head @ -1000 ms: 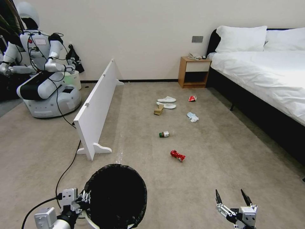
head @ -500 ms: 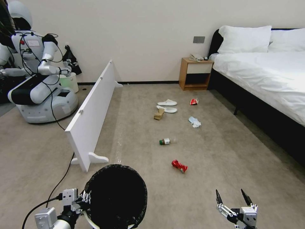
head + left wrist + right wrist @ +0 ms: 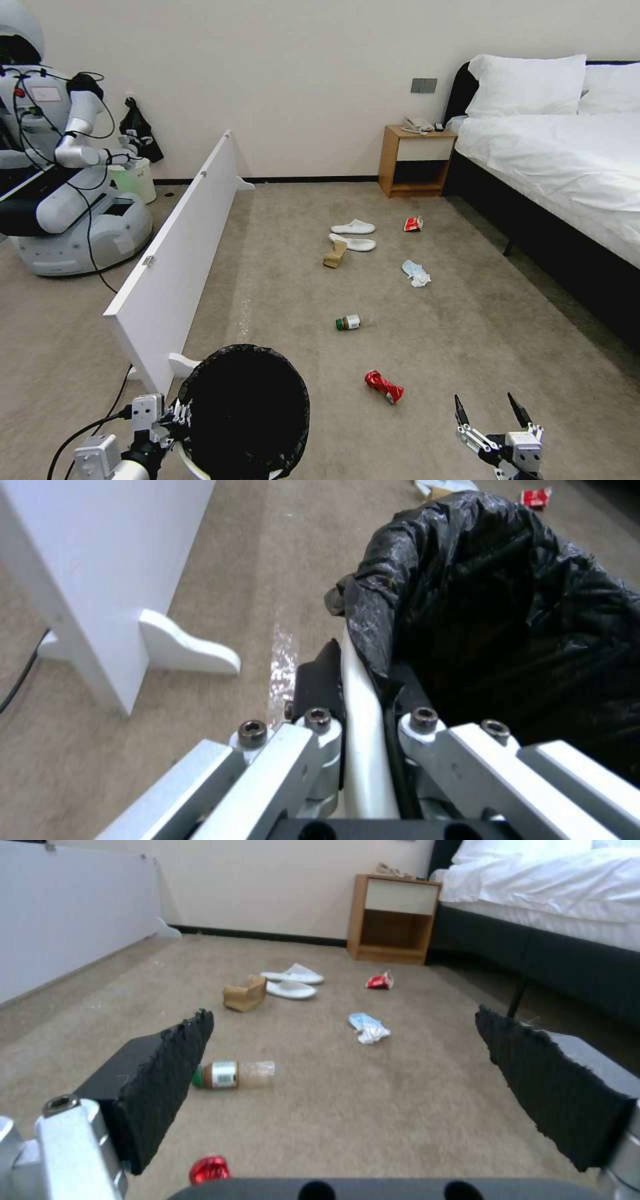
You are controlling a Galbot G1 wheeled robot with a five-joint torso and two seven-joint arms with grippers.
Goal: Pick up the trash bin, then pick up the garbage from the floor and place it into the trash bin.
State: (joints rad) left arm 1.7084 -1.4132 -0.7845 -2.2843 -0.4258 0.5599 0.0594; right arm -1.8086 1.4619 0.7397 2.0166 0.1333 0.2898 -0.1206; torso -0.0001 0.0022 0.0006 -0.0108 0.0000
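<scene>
Head view: left gripper [image 3: 175, 419] clamps trash bin [image 3: 243, 407] rim — right gripper [image 3: 493, 421] gapes wide.

Head cam sits high, looking forward and down across the carpet toward the bed [image 3: 567, 160]. Left wrist cam is jammed right up against the trash bin [image 3: 363, 720] rim. Right wrist cam rides low, facing the nightstand [image 3: 393, 917]; head cam catches that too.
</scene>
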